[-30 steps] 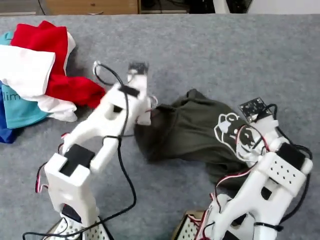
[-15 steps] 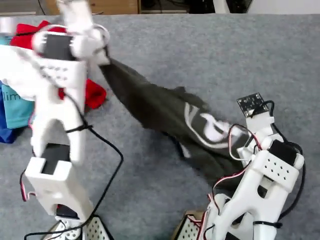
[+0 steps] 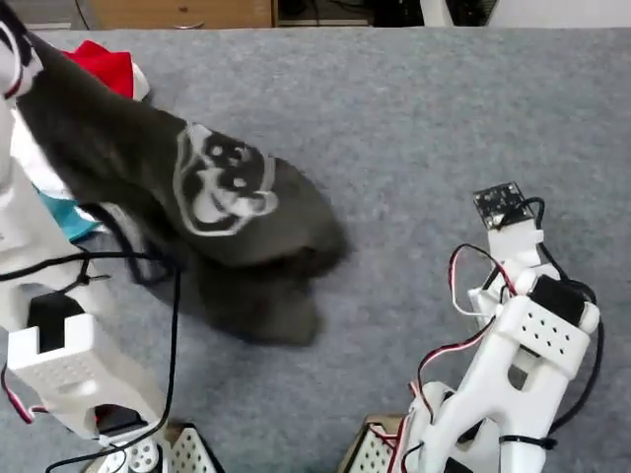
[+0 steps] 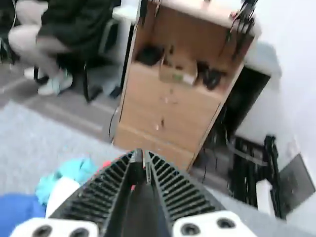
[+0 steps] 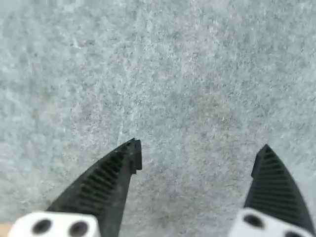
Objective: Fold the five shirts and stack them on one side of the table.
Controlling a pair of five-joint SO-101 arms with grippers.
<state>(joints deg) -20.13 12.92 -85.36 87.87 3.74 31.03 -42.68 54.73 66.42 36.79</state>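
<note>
Our left pincer (image 4: pixel 142 157) clamps the limp, light-looking dark shirt (image 3: pixel 128 148); the right pincer (image 5: pixel 201 146) gapes empty, so we'd grip a hem corner.

Setting: robotics lab / office-type workroom. Evidence:
- Desk (image 3: pixel 444 118) w/ grey felt-like cover carries two white arms: left arm (image 3: pixel 59 355), right arm (image 3: pixel 537 340).
- Arms have exposed wiring (image 3: pixel 463 286) and a bare circuit board (image 3: pixel 500 205).
- Beyond desk: wooden cabinet (image 4: pixel 182 94) w/ open shelf holding misc. hardware. Black cable bundles (image 4: pixel 242 150) lie beside it, against a white wall (image 4: pixel 291 74).
</note>
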